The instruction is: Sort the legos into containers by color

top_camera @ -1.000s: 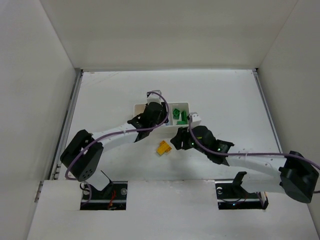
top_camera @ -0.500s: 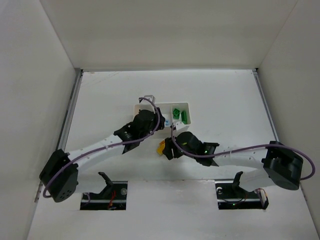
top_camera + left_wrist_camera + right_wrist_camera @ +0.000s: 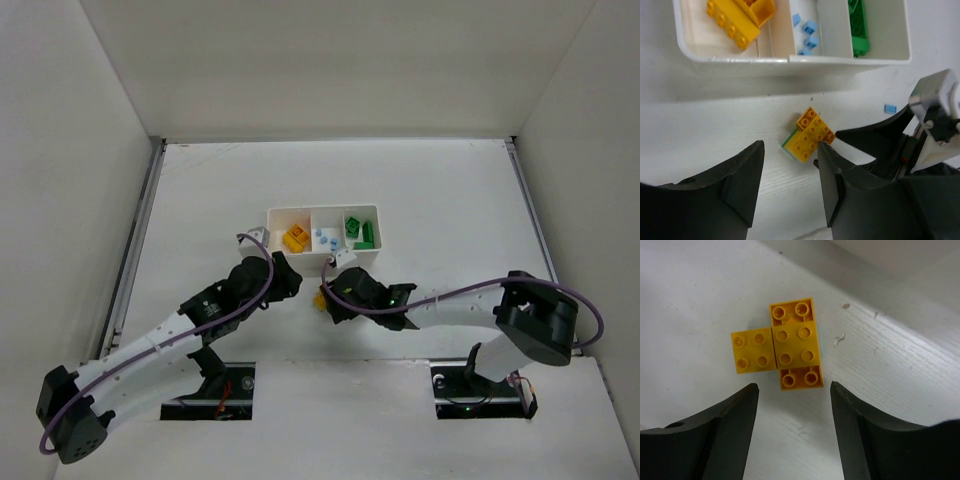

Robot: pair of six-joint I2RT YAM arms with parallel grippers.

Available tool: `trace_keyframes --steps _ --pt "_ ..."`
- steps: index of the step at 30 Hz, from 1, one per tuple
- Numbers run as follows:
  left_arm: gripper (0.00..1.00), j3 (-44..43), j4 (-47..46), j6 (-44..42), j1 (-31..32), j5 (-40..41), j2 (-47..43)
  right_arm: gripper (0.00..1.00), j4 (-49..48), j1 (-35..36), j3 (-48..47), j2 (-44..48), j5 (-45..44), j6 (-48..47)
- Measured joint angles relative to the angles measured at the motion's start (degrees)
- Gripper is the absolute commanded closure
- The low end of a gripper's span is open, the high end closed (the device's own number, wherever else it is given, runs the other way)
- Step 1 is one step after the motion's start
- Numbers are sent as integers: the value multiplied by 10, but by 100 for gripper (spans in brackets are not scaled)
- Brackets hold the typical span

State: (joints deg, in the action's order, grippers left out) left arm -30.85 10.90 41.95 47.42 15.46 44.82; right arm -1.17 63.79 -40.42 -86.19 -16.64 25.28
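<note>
Hovering open over a yellow cluster (image 3: 785, 347) that lies on the table (image 3: 715, 125) just off the tray's (image 3: 790, 59) near wall, the right gripper (image 3: 792, 392) holds nothing. The left gripper (image 3: 790, 170), jaws apart and empty, hangs beside it. One blue brick (image 3: 890, 108) lies loose nearby.
</note>
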Motion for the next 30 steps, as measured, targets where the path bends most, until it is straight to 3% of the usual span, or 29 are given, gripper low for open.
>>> trace_keyframes --steps 5,11,16,30 --pt "52 37 7 24 10 -27 11 40 3 0 -28 -26 -9 -19" --pt "50 73 -14 49 21 -49 23 61 3 0 -37 -44 -7 -32" --pt "44 100 -55 84 21 -51 27 71 2 -2 -38 -45 -5 -30" --pt "42 162 -284 168 11 -84 64 72 -3 -48 -36 66 38 -3"
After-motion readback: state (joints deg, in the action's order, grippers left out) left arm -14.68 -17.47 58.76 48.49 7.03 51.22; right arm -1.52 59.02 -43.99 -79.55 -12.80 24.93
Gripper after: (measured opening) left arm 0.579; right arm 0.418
